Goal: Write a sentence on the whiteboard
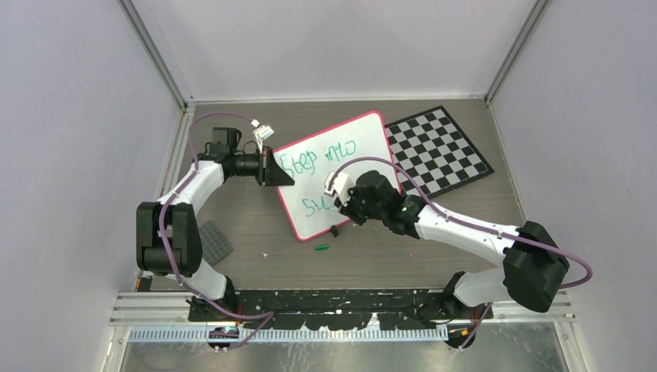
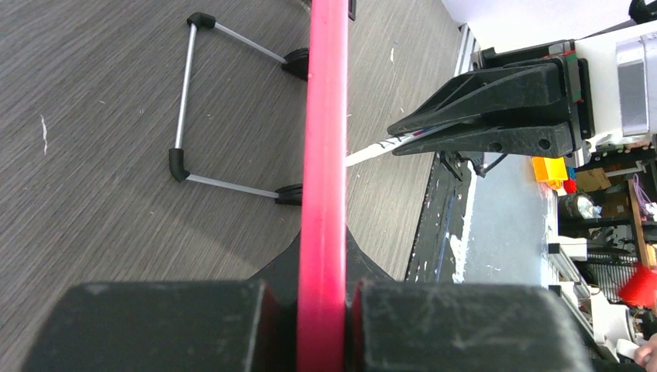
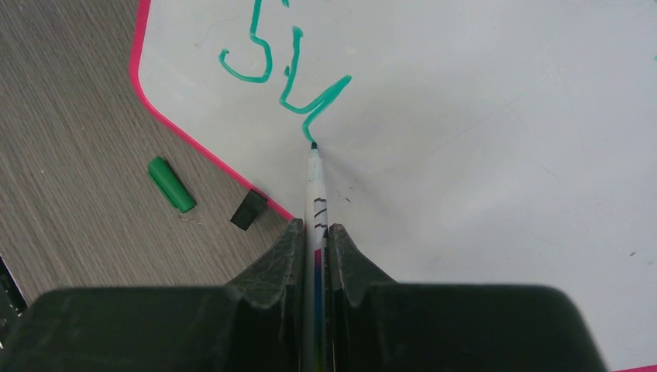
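We see a whiteboard (image 1: 341, 167) on the table (image 1: 256, 225), held and written on.
Left pincer (image 2: 324, 310) clamps its red rim; right pincer (image 3: 316, 232) grips a marker (image 3: 314, 178), tip touching the green sentence (image 3: 287, 74) at "Su".

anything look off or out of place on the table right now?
Minor only. A green cap lies loose on the table just off the near edge of the whiteboard, next to a small black piece. The whiteboard sits skewed to the table edges, its right side up against the checkered board. No visible spills or damage.
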Motion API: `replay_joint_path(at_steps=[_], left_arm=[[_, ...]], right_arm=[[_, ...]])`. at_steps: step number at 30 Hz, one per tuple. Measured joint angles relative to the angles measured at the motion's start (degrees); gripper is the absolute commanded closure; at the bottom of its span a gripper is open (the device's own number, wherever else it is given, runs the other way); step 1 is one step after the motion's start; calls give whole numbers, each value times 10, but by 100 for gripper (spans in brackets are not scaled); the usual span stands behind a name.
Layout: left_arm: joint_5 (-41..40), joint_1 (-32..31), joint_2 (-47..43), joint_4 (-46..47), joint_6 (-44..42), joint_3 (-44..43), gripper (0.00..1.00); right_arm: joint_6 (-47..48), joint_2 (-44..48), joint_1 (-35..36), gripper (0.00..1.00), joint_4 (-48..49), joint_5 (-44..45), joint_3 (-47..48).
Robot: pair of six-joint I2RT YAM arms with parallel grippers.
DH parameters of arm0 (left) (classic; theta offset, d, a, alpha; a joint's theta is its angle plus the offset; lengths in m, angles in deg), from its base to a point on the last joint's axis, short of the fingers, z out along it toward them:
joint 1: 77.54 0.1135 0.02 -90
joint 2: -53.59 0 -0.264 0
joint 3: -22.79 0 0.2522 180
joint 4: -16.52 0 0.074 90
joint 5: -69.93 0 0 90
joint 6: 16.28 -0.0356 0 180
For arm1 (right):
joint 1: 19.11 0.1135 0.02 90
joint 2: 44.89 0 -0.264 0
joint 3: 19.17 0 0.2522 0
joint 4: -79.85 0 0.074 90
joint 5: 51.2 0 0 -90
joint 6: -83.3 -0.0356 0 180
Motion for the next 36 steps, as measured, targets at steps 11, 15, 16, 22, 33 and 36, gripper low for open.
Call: replay_joint_path(at_steps=[11,15,16,22,33,36], left_arm=[[8,0,24,-66,-50,-38,100],[12,2,32,-85,-68,-49,100],[13,2,32,-86,-70,-49,100],[13,3,32,-88,-74,-49,100],[13,3,25,-77,-69,-39,100],[12,3,23,-73,-67,-37,100]], right_arm=[[-5,43,0,100,-23,3,11],[-18,44,-4,100,-23,3,11],[-23,44,-6,100,-23,3,11],[-42,50,-27,100,-23,4,11],[-50,62,-36,100,-18,5,5],[-49,62,-36,100,-18,5,3]])
